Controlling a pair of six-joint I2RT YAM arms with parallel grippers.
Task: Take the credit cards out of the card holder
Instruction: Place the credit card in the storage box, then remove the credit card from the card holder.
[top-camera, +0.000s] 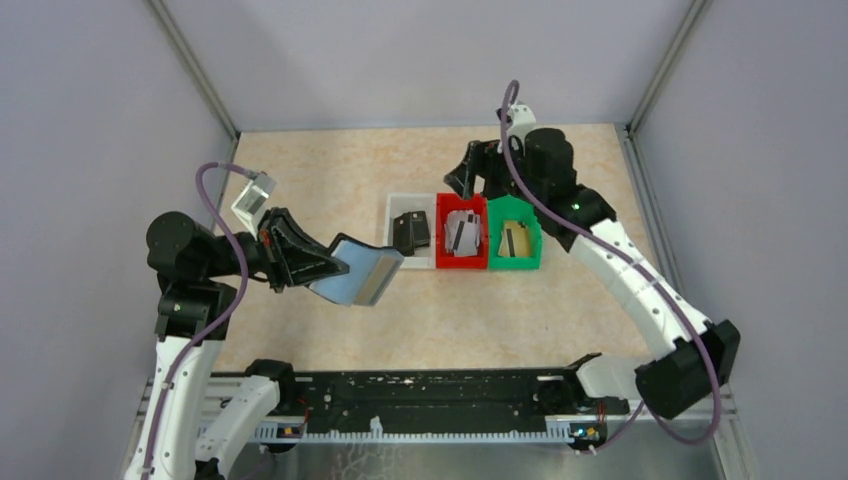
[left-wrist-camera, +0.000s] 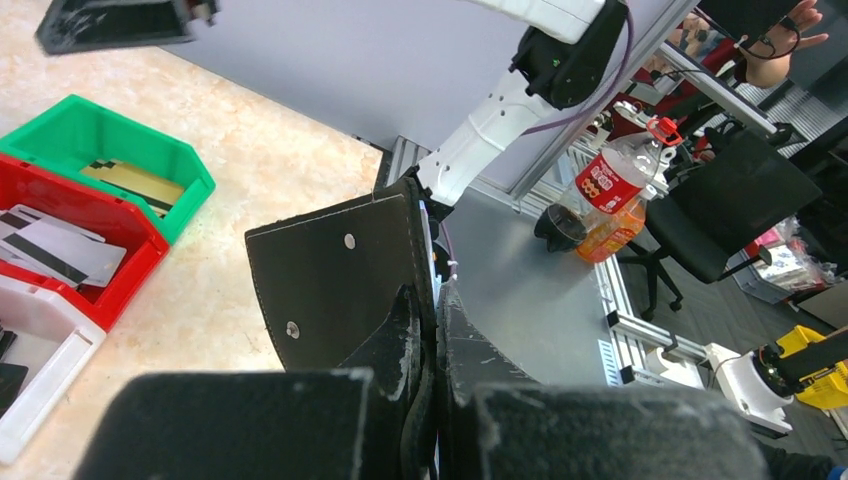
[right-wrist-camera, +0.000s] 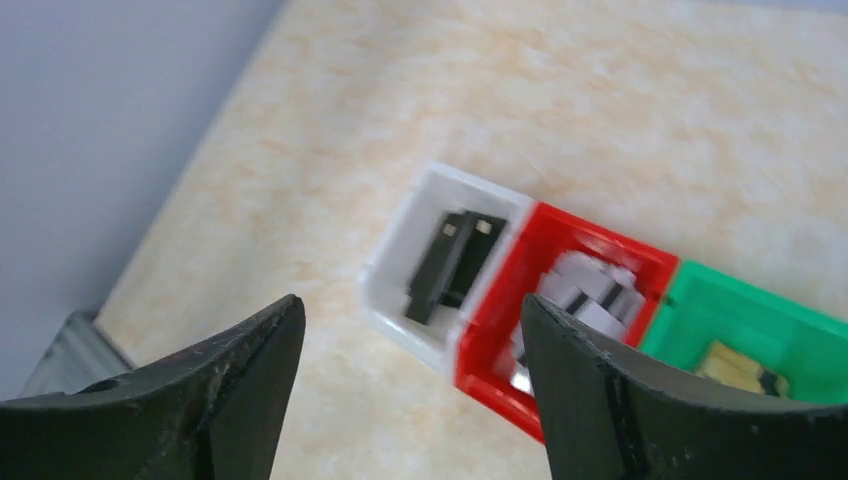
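The card holder hangs open above the table's left half, its grey-blue inside facing up. My left gripper is shut on its edge. In the left wrist view its black outer face with two rivets sits pinched in the left gripper. Grey-white credit cards with dark stripes lie in the red bin, and a gold card lies in the green bin. My right gripper hovers above the back of the bins; in its wrist view it stands open and empty.
A white bin left of the red one holds black flat items. The three bins stand in a row mid-table. Grey walls close the left, back and right sides. Both arm bases sit on the rail at the near edge.
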